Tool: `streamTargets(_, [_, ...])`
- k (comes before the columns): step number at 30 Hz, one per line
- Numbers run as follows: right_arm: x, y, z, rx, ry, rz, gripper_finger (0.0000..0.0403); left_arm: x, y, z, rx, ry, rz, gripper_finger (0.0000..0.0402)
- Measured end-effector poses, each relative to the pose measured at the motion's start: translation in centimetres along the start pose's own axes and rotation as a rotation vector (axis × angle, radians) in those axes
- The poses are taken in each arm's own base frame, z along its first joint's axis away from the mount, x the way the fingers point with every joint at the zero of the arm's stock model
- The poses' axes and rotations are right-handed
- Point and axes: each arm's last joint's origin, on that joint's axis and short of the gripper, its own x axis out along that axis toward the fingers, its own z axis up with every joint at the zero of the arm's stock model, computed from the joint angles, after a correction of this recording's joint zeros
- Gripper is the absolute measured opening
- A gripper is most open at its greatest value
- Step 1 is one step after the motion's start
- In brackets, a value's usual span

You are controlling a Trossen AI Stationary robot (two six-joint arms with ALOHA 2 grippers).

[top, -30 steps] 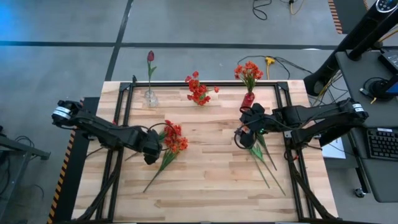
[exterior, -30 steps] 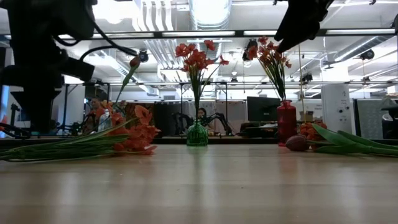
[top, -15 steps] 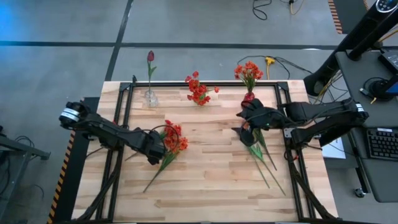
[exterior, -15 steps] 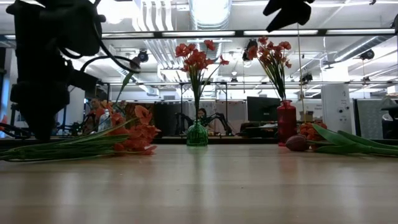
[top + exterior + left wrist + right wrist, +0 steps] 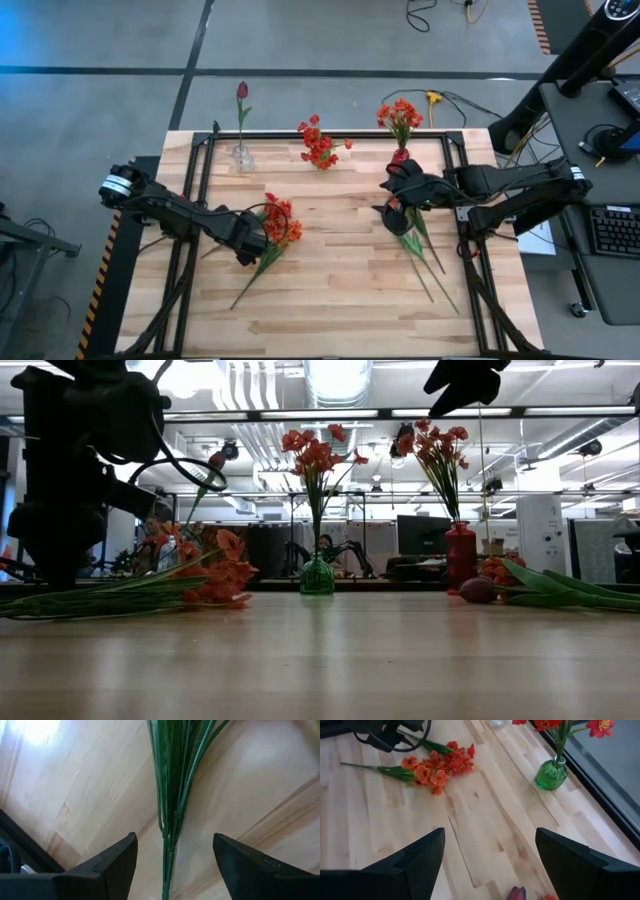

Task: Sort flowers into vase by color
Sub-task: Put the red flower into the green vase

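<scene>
- three vases stand in a row along the far edge of the pale plank tabletop (image 5: 340, 290): a clear vase (image 5: 242, 157) with one maroon tulip (image 5: 241, 90), a green vase (image 5: 317, 576) with red blooms (image 5: 320, 146), and a red vase (image 5: 460, 557) with orange blooms (image 5: 400, 116).
- beyond the tabletop, the low view shows an open workshop with ceiling lights, pipes and monitors; grey floor surrounds the tabletop in the high view, with a desk and keyboard (image 5: 612, 230) on the right.
- a loose bunch of orange and red flowers (image 5: 277, 224) lies left of centre, stems running toward the near edge; a second bunch (image 5: 425, 250) lies right of centre, a maroon tulip head (image 5: 477, 590) showing in it.
- the middle and near part of the tabletop lie bare between the two bunches.
- left claw (image 5: 170, 865) is low over the left bunch's green stems (image 5: 172, 780), fingers wide apart on either side of them, gripping nothing.
- right claw (image 5: 490, 865) hangs raised above the right bunch near the red vase, fingers spread, holding nothing.
- the right bunch's heads are partly hidden under the right arm in the high view.
</scene>
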Motion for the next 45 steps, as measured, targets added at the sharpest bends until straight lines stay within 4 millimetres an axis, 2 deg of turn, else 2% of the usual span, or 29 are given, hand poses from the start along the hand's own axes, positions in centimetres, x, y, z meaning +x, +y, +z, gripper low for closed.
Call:
streamTargets(9, [0.4,0.0,-0.5,-0.01,0.018,-0.006,0.0302,0.1,0.0,0.0,-0.005,0.002,0.002,0.0195])
streamTargets(15, [0.9,-0.1,-1.2,-0.018,0.042,-0.014,0.0302,0.4,-0.3,0.1,-0.01,0.009,0.013,0.0152])
streamTargets(27, [1.0,0.2,-1.6,-0.024,0.055,0.0,0.0302,0.9,-0.5,0.1,-0.051,0.019,0.033,0.0008])
streamTargets(37, [0.8,1.0,-2.0,-0.051,0.06,0.026,0.0302,0.3,-0.3,0.1,-0.076,-0.014,0.029,0.0])
streamTargets(40, [0.7,1.2,-2.1,-0.06,0.061,0.035,0.0302,-0.6,0.1,-0.2,-0.073,-0.018,0.029,0.0])
streamTargets(45, [0.7,1.4,-2.2,-0.067,0.058,0.036,0.0302,-3.3,1.0,-0.4,-0.087,-0.119,-0.005,0.0])
